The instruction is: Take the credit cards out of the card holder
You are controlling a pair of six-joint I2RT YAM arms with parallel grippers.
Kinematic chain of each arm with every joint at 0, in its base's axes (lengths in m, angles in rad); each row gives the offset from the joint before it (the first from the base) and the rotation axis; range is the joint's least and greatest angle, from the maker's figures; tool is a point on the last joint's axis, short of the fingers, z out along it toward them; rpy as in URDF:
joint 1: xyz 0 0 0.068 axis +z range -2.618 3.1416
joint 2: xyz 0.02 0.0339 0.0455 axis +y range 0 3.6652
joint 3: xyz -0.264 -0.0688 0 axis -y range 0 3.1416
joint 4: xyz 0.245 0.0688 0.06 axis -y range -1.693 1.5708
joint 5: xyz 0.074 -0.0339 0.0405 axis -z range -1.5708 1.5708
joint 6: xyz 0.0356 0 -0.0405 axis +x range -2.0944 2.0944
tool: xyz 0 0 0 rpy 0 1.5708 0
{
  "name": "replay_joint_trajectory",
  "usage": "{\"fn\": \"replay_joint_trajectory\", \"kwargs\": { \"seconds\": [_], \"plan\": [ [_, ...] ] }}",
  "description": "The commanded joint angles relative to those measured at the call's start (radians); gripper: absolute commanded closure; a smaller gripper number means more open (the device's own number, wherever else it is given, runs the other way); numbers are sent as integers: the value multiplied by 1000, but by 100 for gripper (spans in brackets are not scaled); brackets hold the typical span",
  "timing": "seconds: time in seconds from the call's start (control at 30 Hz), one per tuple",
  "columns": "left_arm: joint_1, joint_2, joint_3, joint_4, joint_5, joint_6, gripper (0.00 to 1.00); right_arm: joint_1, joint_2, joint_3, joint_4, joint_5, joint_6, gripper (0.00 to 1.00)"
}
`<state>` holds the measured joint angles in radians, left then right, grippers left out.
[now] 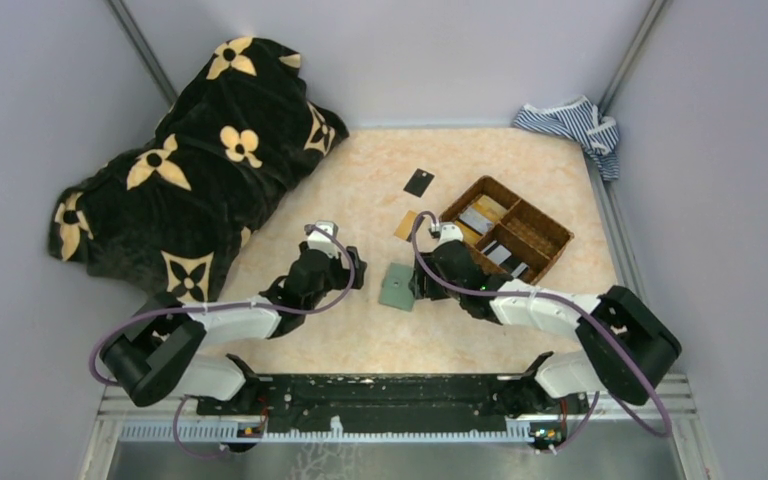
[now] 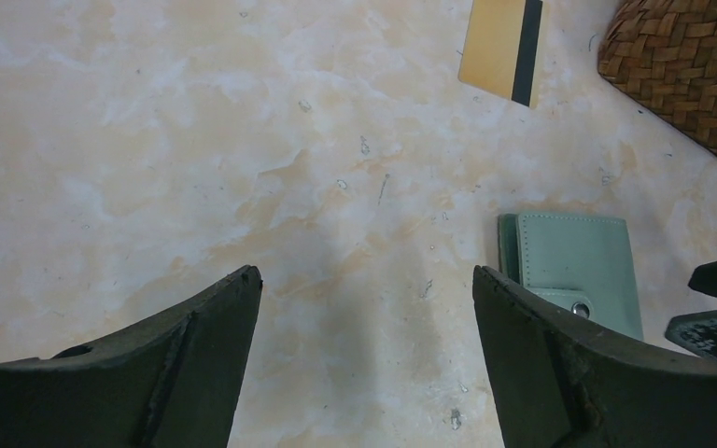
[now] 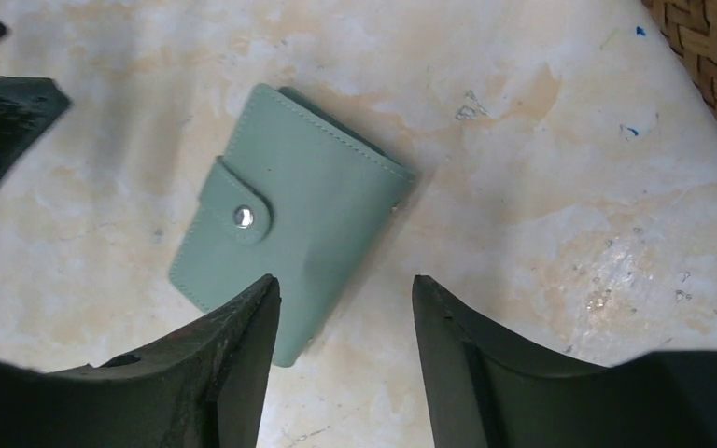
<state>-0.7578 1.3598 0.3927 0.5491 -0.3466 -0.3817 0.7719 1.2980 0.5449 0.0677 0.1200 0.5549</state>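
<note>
The card holder [image 1: 397,286] [image 2: 574,266] [image 3: 289,205] is a sage-green wallet lying flat on the table, folded shut with its snap strap fastened. Whatever it holds is hidden. Pale grey-white credit cards [image 1: 476,220] lie in the basket's compartments. My left gripper [image 1: 355,270] [image 2: 366,275] is open over bare table just left of the holder, with nothing between its fingers. My right gripper [image 1: 422,283] [image 3: 345,280] is open at the holder's right side. Its left finger overlaps the holder's near corner in the right wrist view, and it grips nothing.
A brown woven divided basket [image 1: 550,235] [image 2: 691,65] [image 3: 709,56] stands right of the holder. A gold card with a dark stripe [image 1: 406,225] [image 2: 501,49] and a black card [image 1: 419,182] lie behind it. A black flowered blanket [image 1: 200,160] fills the left; a striped cloth [image 1: 575,125] sits far right.
</note>
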Motion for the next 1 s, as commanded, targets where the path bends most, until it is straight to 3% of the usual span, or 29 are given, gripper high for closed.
{"fn": "replay_joint_trajectory", "kwargs": {
  "seconds": [0.0, 0.2, 0.5, 0.77, 0.97],
  "plan": [
    [-6, -52, 13, -40, 11, -49, 11, 13, 64, 47, 55, 45, 0, 48],
    [-6, -138, -15, -110, -6, -55, 11, 12, 110, 28, 105, 21, 2, 54],
    [-5, -132, -51, -91, -41, -94, 10, 22, 273, 62, 189, -56, 23, 62],
    [-3, -194, -49, -158, -45, -156, 11, 70, 461, 159, 222, -111, 45, 60],
    [-2, -212, -43, -187, -100, -109, 10, 73, 396, 209, 160, -52, 16, 59]
  ]
}}
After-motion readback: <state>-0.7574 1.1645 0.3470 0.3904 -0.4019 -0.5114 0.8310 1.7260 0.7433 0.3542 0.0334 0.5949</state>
